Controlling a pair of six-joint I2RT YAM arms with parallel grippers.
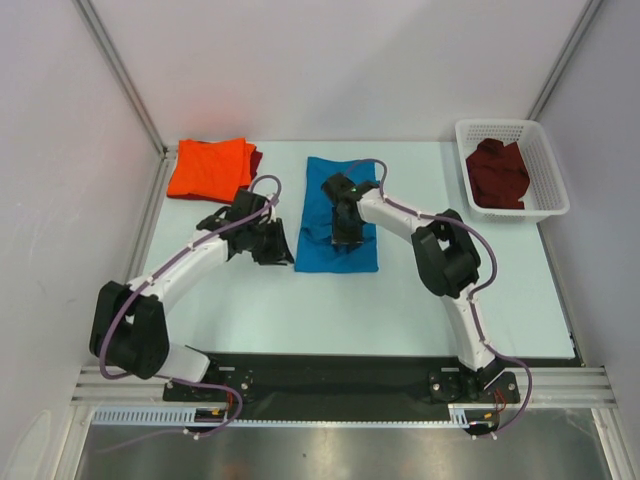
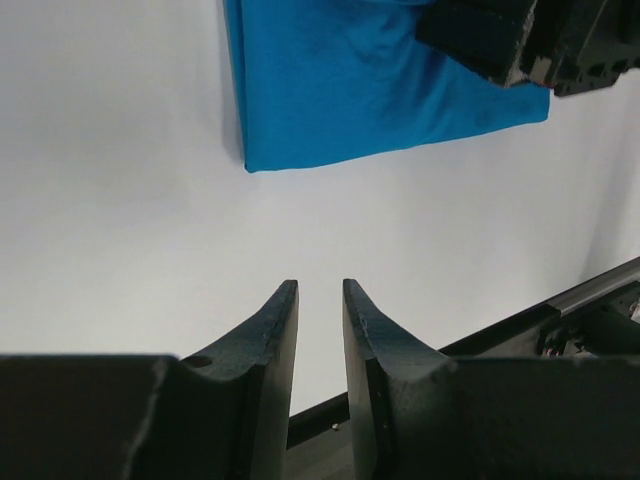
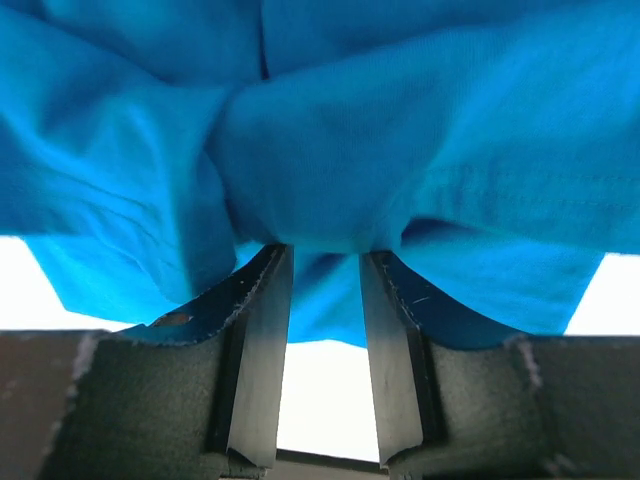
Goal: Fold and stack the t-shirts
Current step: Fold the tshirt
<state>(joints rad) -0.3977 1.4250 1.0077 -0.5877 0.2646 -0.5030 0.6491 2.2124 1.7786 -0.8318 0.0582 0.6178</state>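
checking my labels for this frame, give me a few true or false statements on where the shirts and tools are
1. The orange t-shirt lies folded at the far left of the table. True.
2. The white basket is empty. False: a maroon t-shirt lies in it.
3. The right tool is at the blue t-shirt, with cloth bunched at its fingertips. True.
4. The left tool holds the blue t-shirt. False: it sits over bare table beside that shirt, with nothing between its fingers.
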